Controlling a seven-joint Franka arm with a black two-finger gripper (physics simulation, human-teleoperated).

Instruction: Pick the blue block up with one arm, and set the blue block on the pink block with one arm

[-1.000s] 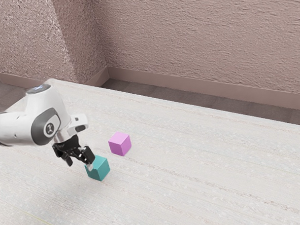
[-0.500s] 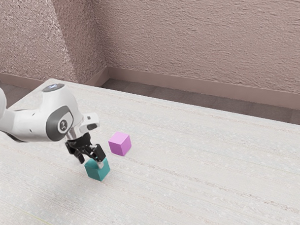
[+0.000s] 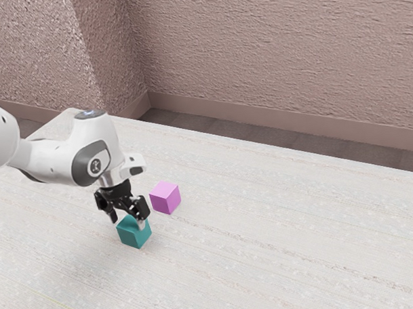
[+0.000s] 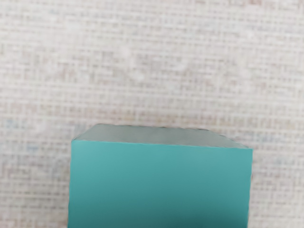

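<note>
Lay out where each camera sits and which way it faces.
Exterior view: beside the arm and above the table, looking down across it toward the wall; arm and hand come in from the exterior view's left, hand at the blue block, pink block nearby.
Wrist view: on the hand, facing down at the blue block just under it.
Shared: the blue block and the table.

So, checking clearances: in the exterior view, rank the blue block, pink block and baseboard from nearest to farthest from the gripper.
1. The blue block, directly under the gripper.
2. The pink block, just beyond, toward the exterior view's right.
3. The baseboard, far behind both.
</note>
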